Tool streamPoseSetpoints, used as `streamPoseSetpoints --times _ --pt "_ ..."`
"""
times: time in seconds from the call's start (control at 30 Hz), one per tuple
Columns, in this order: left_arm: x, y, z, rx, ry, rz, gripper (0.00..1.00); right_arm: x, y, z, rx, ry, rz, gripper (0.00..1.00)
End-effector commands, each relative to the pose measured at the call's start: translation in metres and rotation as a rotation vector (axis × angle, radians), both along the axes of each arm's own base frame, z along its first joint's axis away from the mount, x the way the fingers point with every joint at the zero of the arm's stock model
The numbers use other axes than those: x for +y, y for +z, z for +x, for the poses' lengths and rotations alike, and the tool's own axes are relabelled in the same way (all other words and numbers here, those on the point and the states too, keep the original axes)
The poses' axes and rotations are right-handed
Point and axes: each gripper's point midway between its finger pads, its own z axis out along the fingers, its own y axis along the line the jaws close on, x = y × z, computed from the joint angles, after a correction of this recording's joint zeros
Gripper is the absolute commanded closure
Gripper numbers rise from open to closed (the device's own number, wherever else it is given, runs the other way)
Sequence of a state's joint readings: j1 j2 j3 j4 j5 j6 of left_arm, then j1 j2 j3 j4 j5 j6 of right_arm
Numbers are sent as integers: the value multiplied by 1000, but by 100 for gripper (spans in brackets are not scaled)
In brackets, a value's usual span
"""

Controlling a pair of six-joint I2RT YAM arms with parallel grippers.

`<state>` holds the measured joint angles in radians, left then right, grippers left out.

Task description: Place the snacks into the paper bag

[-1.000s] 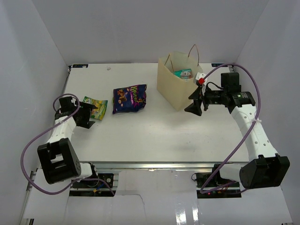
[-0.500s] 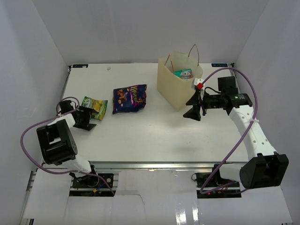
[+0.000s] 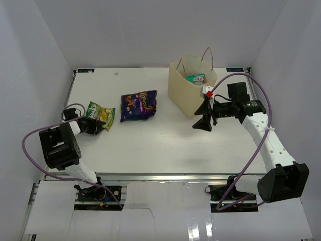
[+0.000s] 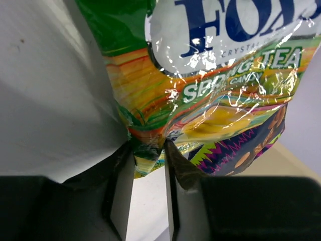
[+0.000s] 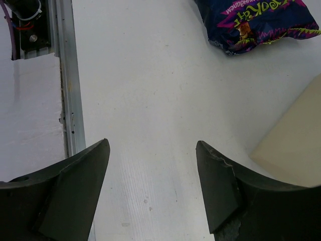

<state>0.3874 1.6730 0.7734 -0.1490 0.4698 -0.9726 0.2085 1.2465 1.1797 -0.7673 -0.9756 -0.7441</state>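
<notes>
So my left pincer is clamping onto the bottom edge of the green-yellow packet, with the crinkly foil getting squeezed between the two fingers, over on the left side of the table. The purple packet is lying flat a bit to the right of it, and from above I'm seeing a gap between the two. My right pincer is hanging with its jaws wide apart, gripping nothing, just beside the near right corner of the paper bag. The bag is standing upright toward the back, with a teal packet sitting inside.
</notes>
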Motion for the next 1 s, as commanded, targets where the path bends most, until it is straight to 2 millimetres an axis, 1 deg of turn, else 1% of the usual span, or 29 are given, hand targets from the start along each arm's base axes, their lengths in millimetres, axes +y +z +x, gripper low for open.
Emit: streamPoseSetpoints --times 0.0,0.03,0.1,0.13,0.17,0.23,0.3,0.33,0.37,0.4,0.43,0.47,0.5,0.53,0.57,0.6,0.63,0.67,0.7,0.77,0.8,0.83,0.9,0.93,0.97 --pt "6 2 5 -43 -9 19 63 7 12 -6 -13 40 24 25" --pt "6 2 5 -50 -15 23 66 9 12 -10 -11 55 26 25" --pt "6 9 7 -82 -32 36 71 11 9 -17 -6 79 21 25" --pt "6 12 8 -99 -51 52 78 15 7 -22 -4 100 17 25" --pt "7 16 9 -115 -61 62 81 17 5 -25 -2 111 12 25" --pt "7 29 10 -165 -97 100 89 23 2 -31 4 137 5 25" --pt "5 39 9 -199 -122 124 92 26 1 -34 8 152 3 25" --pt "5 54 8 -247 -143 157 94 31 -2 -36 14 168 0 25" --pt "3 59 5 -267 -157 167 96 34 -1 -36 16 171 2 25" --pt "0 68 4 -300 -176 176 97 37 -2 -37 20 178 2 25" --pt "-3 86 1 -355 -191 203 97 42 -3 -38 26 193 4 26" --pt "-7 89 -5 -372 -212 213 99 46 -2 -39 28 203 6 26" --pt "-10 96 -9 -398 -227 221 100 50 -1 -39 36 206 12 26" --pt "-16 114 -16 -451 -249 232 100 58 -1 -42 41 227 14 27" --pt "-20 118 -22 -467 -259 235 100 63 -1 -43 49 232 18 27" --pt "-26 118 -29 -475 -273 230 100 73 1 -46 67 245 32 27" --pt "-33 132 -37 -522 -291 233 100 80 3 -48 76 259 42 27" --pt "-37 132 -44 -525 -294 222 100 85 4 -49 82 268 47 27" --pt "-42 129 -51 -515 -305 208 100 95 3 -52 88 294 48 27" --pt "-57 128 -65 -510 -338 162 100 106 7 -55 83 318 48 27" --pt "-65 121 -72 -498 -351 133 100 115 1 -57 74 337 29 27" --pt "-72 125 -78 -514 -370 115 100 119 4 -56 60 349 33 27" --pt "-88 124 -86 -518 -404 79 100 126 0 -56 62 373 31 26" --pt "-92 128 -89 -530 -419 70 100 131 1 -52 55 369 39 26" --pt "-100 136 -93 -559 -442 76 100 135 -5 -45 75 348 30 25"
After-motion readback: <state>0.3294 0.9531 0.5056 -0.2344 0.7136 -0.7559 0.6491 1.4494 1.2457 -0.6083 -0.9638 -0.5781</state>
